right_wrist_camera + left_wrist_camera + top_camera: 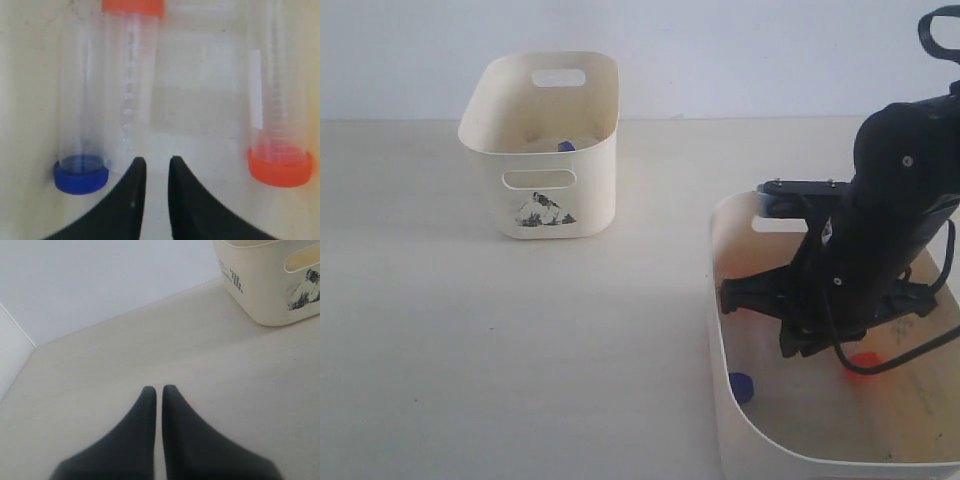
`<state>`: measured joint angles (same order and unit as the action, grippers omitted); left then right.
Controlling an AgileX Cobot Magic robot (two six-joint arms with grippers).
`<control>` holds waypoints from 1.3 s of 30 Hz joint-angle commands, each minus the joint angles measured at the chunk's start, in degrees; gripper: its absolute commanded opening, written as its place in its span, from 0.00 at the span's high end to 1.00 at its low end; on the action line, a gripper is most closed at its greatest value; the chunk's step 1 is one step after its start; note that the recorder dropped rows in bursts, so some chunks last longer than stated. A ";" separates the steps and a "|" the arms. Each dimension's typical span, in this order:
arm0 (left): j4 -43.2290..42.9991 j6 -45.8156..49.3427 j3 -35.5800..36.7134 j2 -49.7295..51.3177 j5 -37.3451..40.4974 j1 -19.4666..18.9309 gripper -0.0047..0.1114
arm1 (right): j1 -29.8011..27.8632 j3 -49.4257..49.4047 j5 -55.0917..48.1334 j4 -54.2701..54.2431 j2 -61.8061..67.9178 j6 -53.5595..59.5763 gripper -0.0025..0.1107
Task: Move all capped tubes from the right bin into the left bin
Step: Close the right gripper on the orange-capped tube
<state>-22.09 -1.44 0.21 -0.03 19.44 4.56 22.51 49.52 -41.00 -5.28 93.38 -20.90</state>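
Leftmost, the left gripper (159, 388) hangs over the table (100, 370), its jaws closed to a thin slit with nothing between them. The left bin (540, 205) stands upright toward the back of the table, well apart from the right bin (713, 300). A blue cap (566, 146) shows inside it, just above the front rim; the tube under that cap is hidden.

Further right, the right arm (890, 220) reaches down into the right bin. The right gripper (157, 162) points at the bin floor, jaws nearly closed with a narrow gap, gripping nothing. Three tubes lie flat there. A blue tube (82, 125) lies against an orange tube (132, 75), caps at opposite ends. A second orange tube (280, 125) lies apart from them. The fingertips sit between the two orange tubes, just beside the first.
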 commanded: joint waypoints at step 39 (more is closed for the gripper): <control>0.16 -0.54 -0.21 0.03 -0.18 0.31 0.92 | -0.26 -0.24 12.23 -6.07 9.82 1.40 0.56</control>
<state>-22.09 -1.44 0.21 -0.03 19.44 4.56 21.96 49.14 -30.57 -9.85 102.25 -19.93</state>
